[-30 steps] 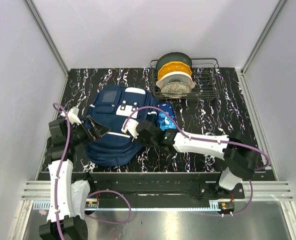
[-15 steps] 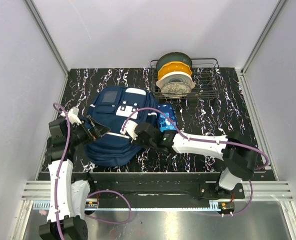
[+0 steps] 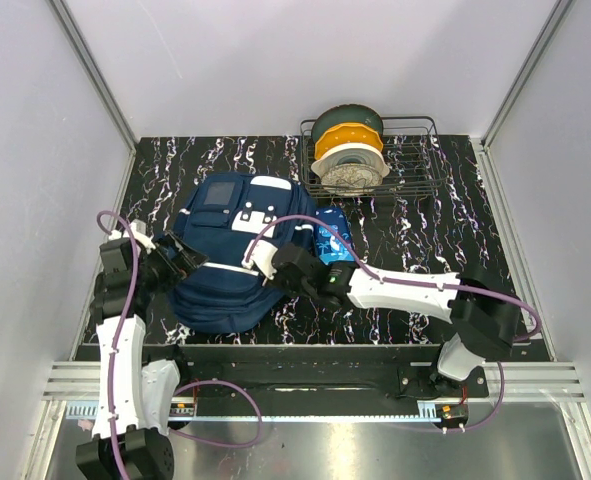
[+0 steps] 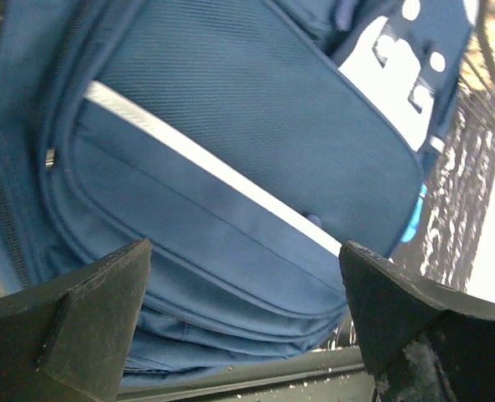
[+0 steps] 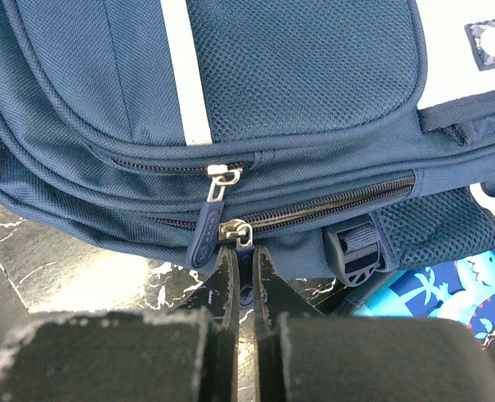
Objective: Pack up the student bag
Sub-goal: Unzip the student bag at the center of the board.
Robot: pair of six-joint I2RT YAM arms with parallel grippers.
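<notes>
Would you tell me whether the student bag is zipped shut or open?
Shut where visible: both zippers on the student bag lie closed, no lining showing.

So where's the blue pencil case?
In the top view, the pencil case lies just right of the backpack, in front of the wire basket.

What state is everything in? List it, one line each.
student bag, lying flat, zips look closed.
left gripper, open, empty, at bag's side.
right gripper, shut on zip pull.
pencil case, outside, beside bag.
wire basket, holding upright dishes.
</notes>
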